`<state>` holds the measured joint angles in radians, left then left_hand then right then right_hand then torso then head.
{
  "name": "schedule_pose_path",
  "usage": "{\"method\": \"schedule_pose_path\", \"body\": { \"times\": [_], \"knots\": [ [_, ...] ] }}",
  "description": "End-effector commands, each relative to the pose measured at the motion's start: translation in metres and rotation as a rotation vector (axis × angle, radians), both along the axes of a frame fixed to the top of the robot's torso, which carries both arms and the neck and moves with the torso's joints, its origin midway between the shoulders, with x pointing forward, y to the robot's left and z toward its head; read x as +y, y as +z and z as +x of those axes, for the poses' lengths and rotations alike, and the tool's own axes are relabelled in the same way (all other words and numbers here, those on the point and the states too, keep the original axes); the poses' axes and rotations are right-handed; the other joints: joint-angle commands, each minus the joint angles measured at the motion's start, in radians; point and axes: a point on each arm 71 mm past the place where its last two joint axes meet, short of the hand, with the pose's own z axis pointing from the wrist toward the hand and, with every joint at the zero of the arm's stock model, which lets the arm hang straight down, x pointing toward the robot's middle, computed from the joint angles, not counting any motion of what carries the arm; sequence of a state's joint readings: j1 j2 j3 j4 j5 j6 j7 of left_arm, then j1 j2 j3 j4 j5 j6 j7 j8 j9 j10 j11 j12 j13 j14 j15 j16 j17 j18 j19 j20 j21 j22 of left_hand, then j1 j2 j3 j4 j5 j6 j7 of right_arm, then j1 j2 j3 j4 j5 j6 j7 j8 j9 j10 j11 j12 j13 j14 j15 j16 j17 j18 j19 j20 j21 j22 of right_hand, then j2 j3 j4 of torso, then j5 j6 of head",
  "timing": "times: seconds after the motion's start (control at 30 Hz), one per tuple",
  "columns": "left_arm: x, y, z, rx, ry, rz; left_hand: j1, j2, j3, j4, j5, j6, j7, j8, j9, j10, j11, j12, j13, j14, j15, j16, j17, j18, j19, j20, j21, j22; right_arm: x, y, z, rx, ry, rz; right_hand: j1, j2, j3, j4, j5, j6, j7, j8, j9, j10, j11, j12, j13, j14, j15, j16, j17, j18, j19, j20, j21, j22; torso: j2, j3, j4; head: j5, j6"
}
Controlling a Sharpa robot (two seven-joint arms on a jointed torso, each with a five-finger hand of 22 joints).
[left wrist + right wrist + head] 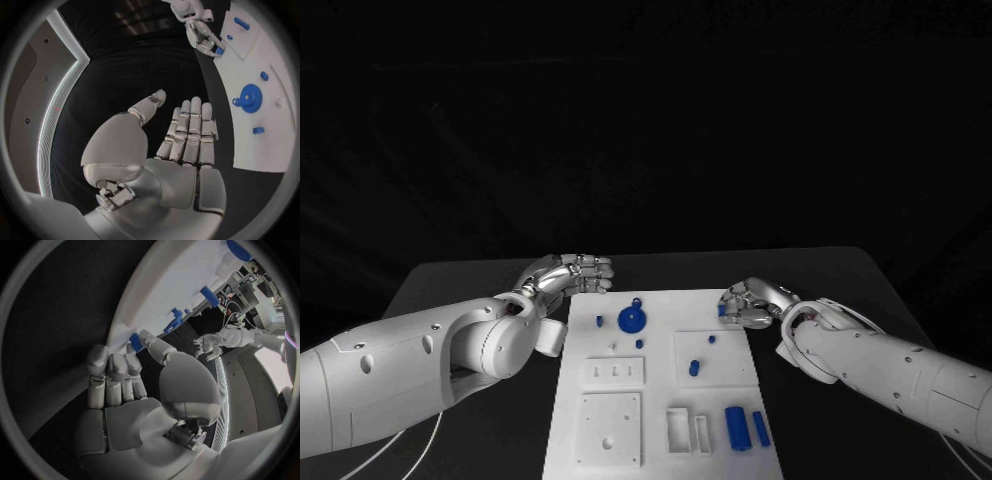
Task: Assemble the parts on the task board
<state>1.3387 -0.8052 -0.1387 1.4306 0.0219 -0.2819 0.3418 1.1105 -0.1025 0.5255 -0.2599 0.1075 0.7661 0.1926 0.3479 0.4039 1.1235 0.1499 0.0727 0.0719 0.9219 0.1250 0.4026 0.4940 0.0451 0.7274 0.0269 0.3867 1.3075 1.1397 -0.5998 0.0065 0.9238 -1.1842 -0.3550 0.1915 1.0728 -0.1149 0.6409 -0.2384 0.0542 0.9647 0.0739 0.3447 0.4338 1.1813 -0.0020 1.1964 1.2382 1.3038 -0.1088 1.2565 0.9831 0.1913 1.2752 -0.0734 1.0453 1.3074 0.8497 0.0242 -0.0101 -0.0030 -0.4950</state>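
The white rectangular task board lies in the middle of the black counter. At the board's far right edge, the right hand pinches a small blue plastic part between thumb and fingers. The left hand hovers by the board's far left corner, fingers straight and together, holding nothing. A blue toothed gear sits on the board between the two hands, nearer the left one.
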Motion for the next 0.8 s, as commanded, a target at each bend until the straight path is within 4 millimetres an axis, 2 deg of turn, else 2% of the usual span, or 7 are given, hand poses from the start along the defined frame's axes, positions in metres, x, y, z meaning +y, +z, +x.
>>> {"method": "schedule_pose_path", "body": {
  "times": [0.03, 0.37, 0.5, 0.57, 0.67, 0.8],
  "knots": [
    [-0.002, 0.001, 0.0, -0.006, -0.016, -0.008, 0.001, 0.007, 0.0, -0.005, -0.001, 0.0, 0.002, 0.002, -0.001, 0.005, 0.002, 0.0, -0.001, 0.001, 0.007, -0.006, 0.001, 0.019, -0.003, 0.004, 0.005, 0.021, 0.001, 0.001, -0.001, -0.014, 0.004, -0.008, -0.004, 0.009, 0.007, -0.001, -0.003, 0.04, 0.028, 0.007, 0.001, 0.003, -0.007, 0.003, 0.0, 0.0, -0.008, -0.005, 0.001, 0.07, 0.0, -0.005, 0.004, 0.017, 0.0, -0.0001, 0.0006, -0.002, 0.0],
    [-0.003, 0.0, -0.001, -0.006, -0.034, 0.026, -0.004, 0.01, -0.002, -0.003, -0.002, 0.011, -0.001, 0.008, 0.001, 0.021, -0.003, 0.006, 0.002, 0.009, 0.004, -0.003, 0.006, 0.019, -0.001, 0.003, 0.008, 0.022, 0.008, 0.006, -0.007, -0.04, 0.0, -0.022, -0.012, 0.001, 0.005, -0.001, -0.002, 0.052, 0.023, 0.011, 0.003, 0.013, -0.012, 0.012, 0.007, 0.001, -0.012, -0.004, 0.003, 0.07, 0.003, -0.005, 0.006, 0.017, -0.001, 0.0, -0.0011, 0.0, 0.004],
    [-0.005, -0.001, -0.001, 0.008, -0.064, 0.059, -0.02, 0.014, -0.011, 0.006, -0.006, 0.037, -0.016, 0.022, 0.006, 0.075, -0.028, 0.032, 0.012, 0.049, -0.013, 0.022, 0.022, 0.02, 0.018, -0.009, 0.023, 0.024, 0.014, 0.021, -0.007, -0.062, 0.016, -0.05, -0.017, -0.001, 0.002, 0.0, -0.002, 0.063, 0.018, 0.015, 0.005, 0.054, -0.017, 0.051, 0.04, 0.004, -0.016, 0.0, 0.006, 0.07, 0.009, -0.008, 0.011, 0.017, -0.003, -0.0011, -0.0022, -0.001, 0.008],
    [-0.006, -0.002, -0.001, 0.017, -0.072, 0.082, -0.038, 0.014, -0.021, 0.016, -0.011, 0.06, -0.025, 0.032, 0.009, 0.111, -0.045, 0.051, 0.02, 0.078, -0.029, 0.045, 0.036, 0.02, 0.038, -0.022, 0.039, 0.024, 0.017, 0.031, -0.007, -0.073, 0.024, -0.071, -0.019, -0.002, 0.001, 0.001, -0.002, 0.067, 0.016, 0.016, 0.006, 0.066, -0.019, 0.063, 0.05, 0.005, -0.018, 0.001, 0.007, 0.07, 0.011, -0.009, 0.012, 0.017, -0.004, -0.0011, -0.0027, -0.002, 0.01],
    [-0.007, -0.004, 0.0, 0.031, -0.077, 0.116, -0.052, 0.015, -0.029, 0.024, -0.014, 0.078, -0.033, 0.037, 0.009, 0.142, -0.06, 0.065, 0.027, 0.102, -0.044, 0.07, 0.051, 0.02, 0.061, -0.037, 0.06, 0.025, 0.021, 0.042, -0.006, -0.088, 0.025, -0.095, -0.021, -0.002, 0.003, 0.003, -0.002, 0.07, 0.015, 0.017, 0.007, 0.07, -0.02, 0.068, 0.054, 0.005, -0.019, 0.002, 0.008, 0.07, 0.012, -0.009, 0.012, 0.017, -0.006, -0.0016, -0.0044, -0.002, 0.014],
    [-0.009, -0.008, 0.001, 0.068, -0.097, 0.186, -0.065, 0.015, -0.038, 0.03, -0.017, 0.099, -0.041, 0.039, 0.007, 0.195, -0.086, 0.092, 0.048, 0.141, -0.071, 0.117, 0.081, 0.019, 0.098, -0.063, 0.101, 0.025, 0.031, 0.052, -0.009, -0.089, 0.03, -0.152, -0.023, -0.007, 0.008, 0.01, -0.001, 0.073, 0.013, 0.017, 0.008, 0.075, -0.022, 0.073, 0.059, 0.005, -0.021, 0.003, 0.009, 0.07, 0.015, -0.011, 0.013, 0.016, -0.014, -0.0029, -0.0085, 0.001, 0.014]
  ]
}}
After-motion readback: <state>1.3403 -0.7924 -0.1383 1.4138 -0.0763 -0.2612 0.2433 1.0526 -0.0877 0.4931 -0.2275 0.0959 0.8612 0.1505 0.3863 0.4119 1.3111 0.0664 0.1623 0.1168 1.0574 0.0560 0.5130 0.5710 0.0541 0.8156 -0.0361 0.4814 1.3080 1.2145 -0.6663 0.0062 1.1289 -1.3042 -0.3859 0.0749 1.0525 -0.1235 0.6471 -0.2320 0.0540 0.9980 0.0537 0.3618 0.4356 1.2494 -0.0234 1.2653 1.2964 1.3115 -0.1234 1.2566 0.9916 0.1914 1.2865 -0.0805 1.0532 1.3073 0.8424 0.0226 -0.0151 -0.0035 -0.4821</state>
